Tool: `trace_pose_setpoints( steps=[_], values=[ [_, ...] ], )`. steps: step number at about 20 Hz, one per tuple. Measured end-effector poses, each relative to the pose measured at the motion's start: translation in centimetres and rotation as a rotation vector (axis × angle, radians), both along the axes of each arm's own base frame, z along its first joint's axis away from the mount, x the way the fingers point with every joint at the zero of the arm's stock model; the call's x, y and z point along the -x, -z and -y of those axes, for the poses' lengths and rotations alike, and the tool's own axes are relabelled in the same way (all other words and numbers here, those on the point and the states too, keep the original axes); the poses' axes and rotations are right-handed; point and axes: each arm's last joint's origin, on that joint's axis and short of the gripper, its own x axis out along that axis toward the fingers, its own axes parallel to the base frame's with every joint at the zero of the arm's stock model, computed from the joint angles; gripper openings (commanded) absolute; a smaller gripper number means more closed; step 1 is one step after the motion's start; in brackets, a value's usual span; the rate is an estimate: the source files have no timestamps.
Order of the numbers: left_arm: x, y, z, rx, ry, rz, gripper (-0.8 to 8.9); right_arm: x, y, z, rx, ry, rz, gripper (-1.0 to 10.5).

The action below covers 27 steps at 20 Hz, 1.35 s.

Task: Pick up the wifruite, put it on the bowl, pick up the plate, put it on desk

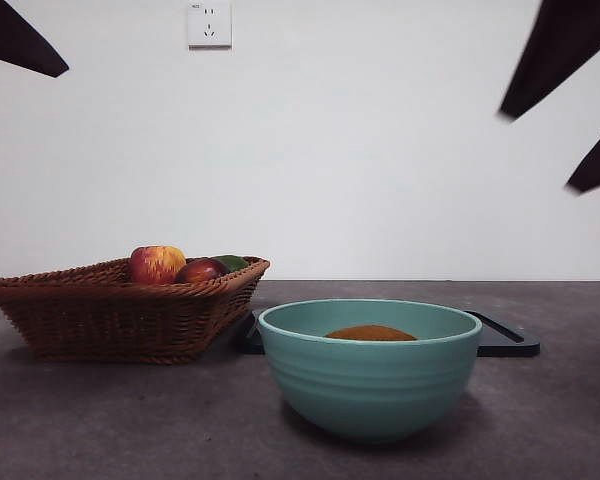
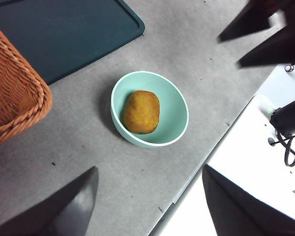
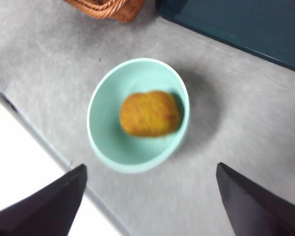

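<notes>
Kiwifruit [image 2: 141,111] in bowl [image 2: 179,129]: done. Tray [image 2: 59,29] untouched on counter [image 2: 137,187]. Both pincers [image 2: 150,199] [image 3: 150,196] gape wide, empty, aloft.

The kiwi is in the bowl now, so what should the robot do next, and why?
Probably send the open right gripper down to the right rim of the teal bowl. The kiwi already lies inside the bowl, and both the left gripper and right gripper hang above it holding nothing. The bowl stands upright, so grabbing its raised rim looks wisest.
</notes>
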Motion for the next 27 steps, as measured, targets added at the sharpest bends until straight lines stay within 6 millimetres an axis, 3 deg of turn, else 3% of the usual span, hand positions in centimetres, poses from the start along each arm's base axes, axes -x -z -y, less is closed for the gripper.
trace_pose_setpoints(
  steps=[10,18,21,27],
  values=[
    [0.0,0.0,0.0,0.000,0.000,0.000,3.40,-3.9,4.9,-5.1,0.166,0.050,-0.001,2.5],
    [0.0,0.0,0.0,0.000,0.000,0.000,3.40,-5.4,7.4,-6.3,0.205,0.052,-0.029,1.4],
    [0.0,0.0,0.0,0.000,0.000,0.000,3.40,-5.5,7.7,-6.4,0.210,0.048,-0.035,0.1],
    [0.0,0.0,0.0,0.000,0.000,0.000,3.40,-5.6,7.5,-6.5,0.192,0.042,-0.025,0.1]
  ],
)
